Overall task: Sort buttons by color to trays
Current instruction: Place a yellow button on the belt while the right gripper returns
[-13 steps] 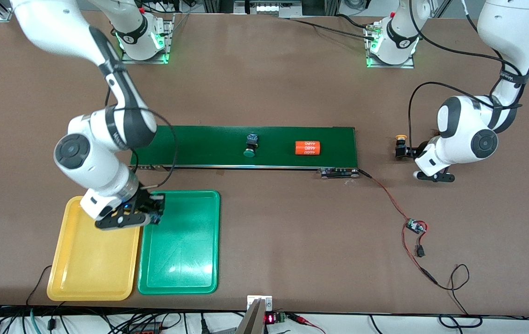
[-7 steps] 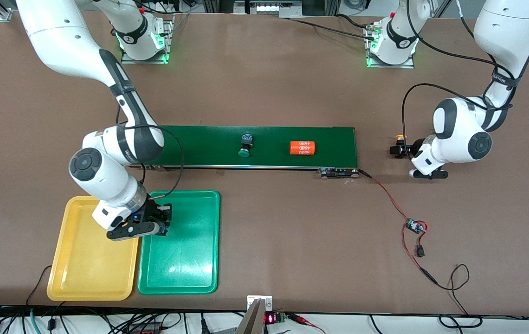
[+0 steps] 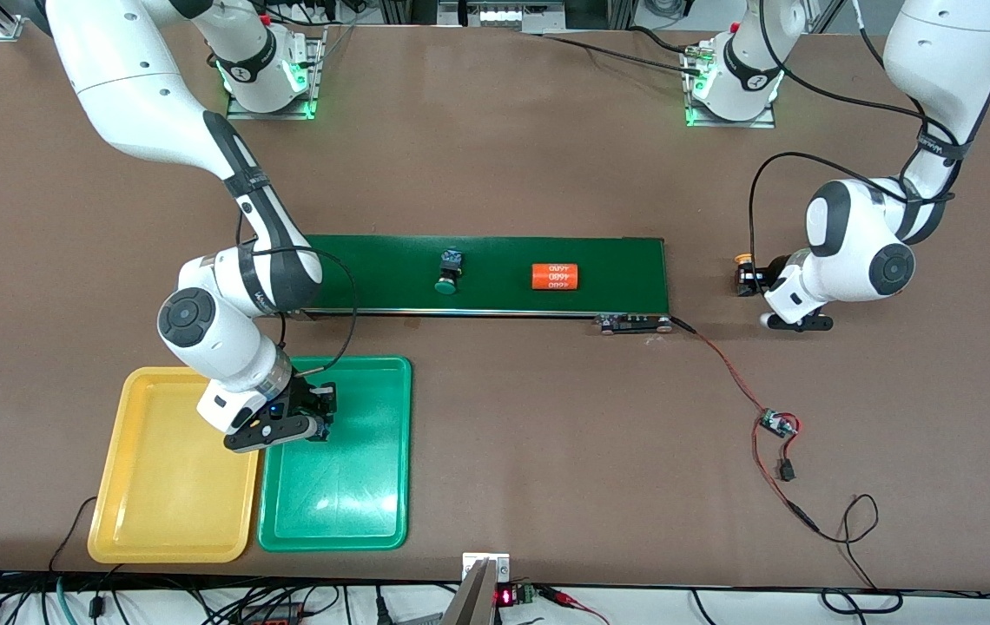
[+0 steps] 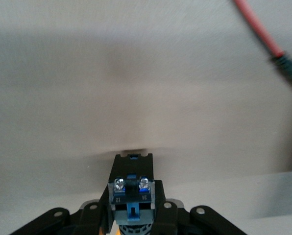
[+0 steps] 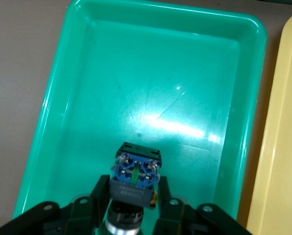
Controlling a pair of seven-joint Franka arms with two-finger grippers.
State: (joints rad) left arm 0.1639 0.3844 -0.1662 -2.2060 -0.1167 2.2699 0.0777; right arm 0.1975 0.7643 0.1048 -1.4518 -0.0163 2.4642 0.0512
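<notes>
My right gripper (image 3: 319, 415) is shut on a green-capped button (image 5: 135, 177) and holds it over the part of the green tray (image 3: 356, 495) that is farther from the front camera; the right wrist view shows the gripper (image 5: 131, 192) and the tray's floor (image 5: 185, 78). The yellow tray (image 3: 156, 495) lies beside it, bare. A second green-capped button (image 3: 447, 271) lies on the conveyor belt (image 3: 373, 260). My left gripper (image 3: 749, 279) is shut on a yellow-capped button (image 3: 748, 259) (image 4: 131, 193) low over the table, off the belt's end. The fourth button is out of view.
An orange cylinder with white print (image 3: 554, 276) lies on the belt beside the green-capped button. A small circuit board with red and black wires (image 3: 777, 424) lies on the table nearer the front camera, toward the left arm's end. A red cable (image 4: 261, 32) crosses the left wrist view.
My right gripper has carried the green-capped button from the trays' shared edge to over the green tray. The belt's button and cylinder have moved toward the right arm's end. My left gripper shifted slightly.
</notes>
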